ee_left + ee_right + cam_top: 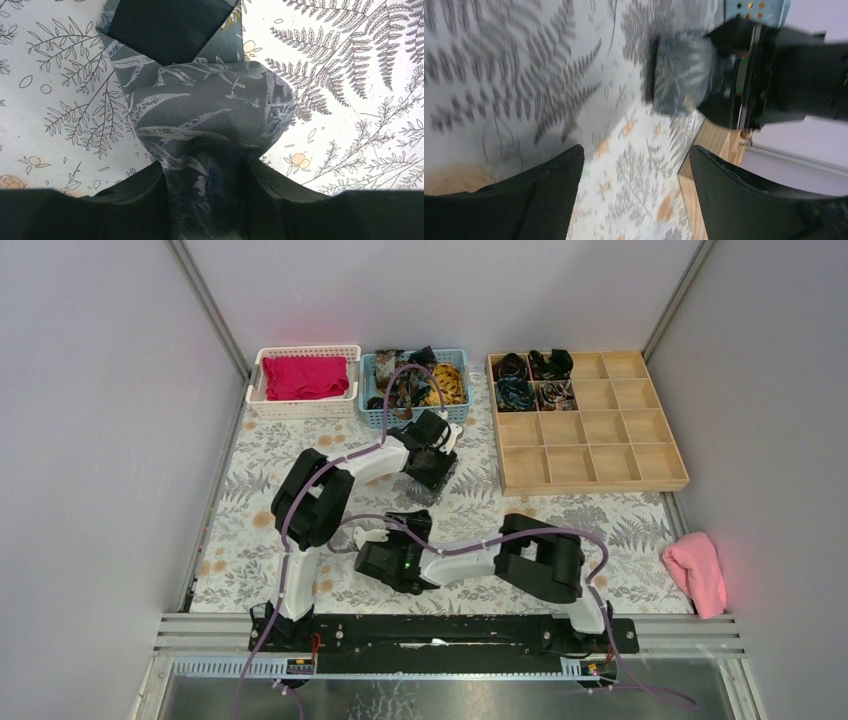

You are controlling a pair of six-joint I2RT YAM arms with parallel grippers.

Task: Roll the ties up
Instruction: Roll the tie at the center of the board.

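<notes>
Pinched a coiled grey tie [210,115] in the left gripper [206,181], jaws about half closed on the bundle's lower fold, probably so that the turns could not spring loose. Showed fine twill weave there, slate grey with pale leaf sprays and blue flecks, puffed into a soft rounded knot above the matte black fingers [280,187], with a flat tail of plain dark lining running off at 12 o'clock. Held that roll low over the fern-printed surface [600,530]; could not tell whether touching it or just clear. Posed the right gripper [636,160] wide open and empty, near the roll and facing it, seemingly ready to steady or take the coil. Found, from above, a shallow wooden tray [600,482] at 2 o'clock of the left gripper, a grid of square compartments, with four rolled ties [515,393] filling its far-left cells, one each, snug enough to stay coiled. Found loose ties [420,380], one yellow-orange among dark ones, heaped in a blue perforated plastic basket [372,412] at 12 o'clock, beside a white basket [300,408] of folded magenta cloth [303,377]. Noted a crumpled pink cloth [697,570] well apart at 4 o'clock, by the surface's edge.
</notes>
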